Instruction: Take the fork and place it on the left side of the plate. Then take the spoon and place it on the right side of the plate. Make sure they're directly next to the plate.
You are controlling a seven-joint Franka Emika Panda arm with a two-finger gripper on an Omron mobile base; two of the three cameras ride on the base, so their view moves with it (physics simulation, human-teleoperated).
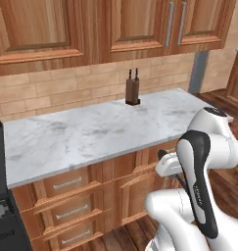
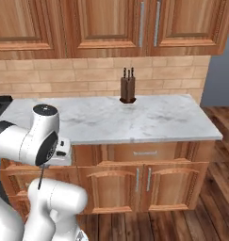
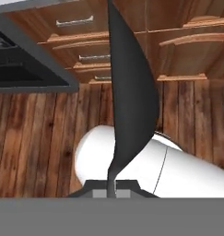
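My gripper (image 3: 111,188) points down at the wooden floor and is shut on the spoon (image 3: 132,92). The spoon is dark grey; its thin handle sits between my fingertips and its oval bowl rises edge-on up the middle of the hand view. In the right base view the spoon (image 2: 40,181) shows as a thin dark sliver hanging below the hand, in front of the lower cabinets. The fork and the plate are out of view.
A white marble counter (image 1: 91,132) runs ahead, with a knife block (image 1: 132,91) at its back by the brick wall. Wooden drawers (image 1: 71,206) lie under it, and a dark stove (image 1: 2,206) stands at the left. Wall cabinets (image 2: 111,23) hang above.
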